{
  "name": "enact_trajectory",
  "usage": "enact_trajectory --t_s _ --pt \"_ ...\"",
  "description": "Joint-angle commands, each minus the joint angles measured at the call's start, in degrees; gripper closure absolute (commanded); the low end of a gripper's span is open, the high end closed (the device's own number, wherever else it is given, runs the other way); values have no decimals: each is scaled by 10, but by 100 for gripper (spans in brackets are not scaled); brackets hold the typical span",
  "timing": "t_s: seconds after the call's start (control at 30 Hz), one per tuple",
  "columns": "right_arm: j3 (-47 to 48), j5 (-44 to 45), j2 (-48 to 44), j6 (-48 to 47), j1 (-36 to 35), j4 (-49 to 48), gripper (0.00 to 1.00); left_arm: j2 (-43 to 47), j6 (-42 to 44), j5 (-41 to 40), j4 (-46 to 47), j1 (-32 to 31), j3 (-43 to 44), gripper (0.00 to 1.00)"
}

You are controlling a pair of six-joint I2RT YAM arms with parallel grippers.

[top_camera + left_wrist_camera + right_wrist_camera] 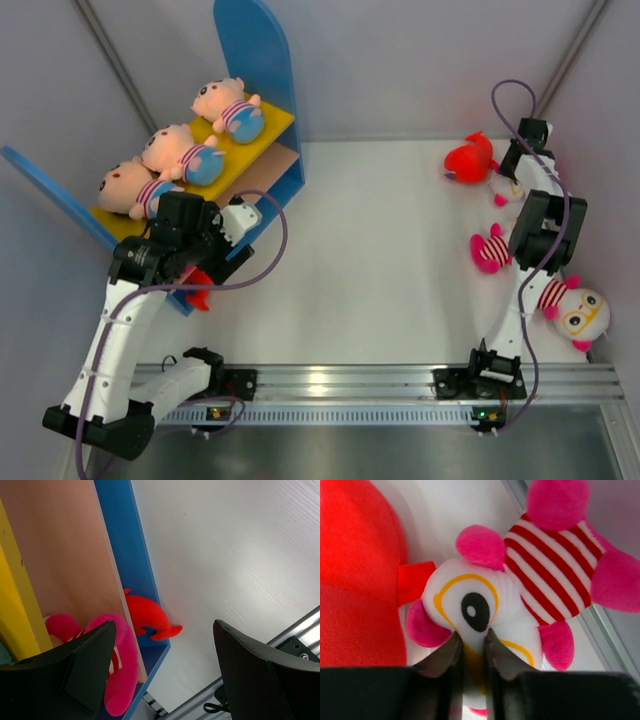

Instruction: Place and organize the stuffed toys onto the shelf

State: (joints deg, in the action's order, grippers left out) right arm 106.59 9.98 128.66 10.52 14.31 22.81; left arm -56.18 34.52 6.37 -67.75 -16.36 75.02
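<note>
Yellow is the upper board (272, 125) of the shelf (255, 50), which stands at the far left of the table (380, 260). Three peach dolls (180, 152) lie in a row on it. The left gripper (165, 625) is raised at the shelf's near end, jaws wide with nothing between them. Past its fingers, a pink toy (120, 670) with a bit of striped shirt lies against the tan board (65, 555). A red toy (145, 617) rests against the blue edge beside it.

At the far right, the right gripper (472, 642) is narrow, pinching the face of a white doll (475, 597) just below its eye, on the yellow beak. That doll lies on the table with its head just beside the red plush (355, 570), its striped body and pink limbs stretched away from it. A second white doll (580, 312), with glasses, lies near the table's right edge, closer to the arm bases and apart from the other two.
</note>
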Motion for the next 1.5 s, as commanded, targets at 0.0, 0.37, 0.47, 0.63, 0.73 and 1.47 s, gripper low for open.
enact_trajectory --t_s 0.0,0.37,0.47,0.63,0.73,1.47 --pt "-29 16 -40 21 2 1 91 3 1 5 -3 2 24 16" --pt "-240 107 -402 101 -65 -61 100 -28 -3 64 -3 -28 80 8" --pt "-291 98 -508 143 -121 -80 100 -66 -9 93 -2 -58 129 1" --pt "-363 73 -620 290 -306 -128 100 -118 -38 126 11 -95 183 1" --pt "-400 110 -638 359 -415 -180 100 -148 -60 68 31 -125 195 1" --pt "-379 220 -536 499 -728 -294 100 -235 -118 10 165 -220 234 1"
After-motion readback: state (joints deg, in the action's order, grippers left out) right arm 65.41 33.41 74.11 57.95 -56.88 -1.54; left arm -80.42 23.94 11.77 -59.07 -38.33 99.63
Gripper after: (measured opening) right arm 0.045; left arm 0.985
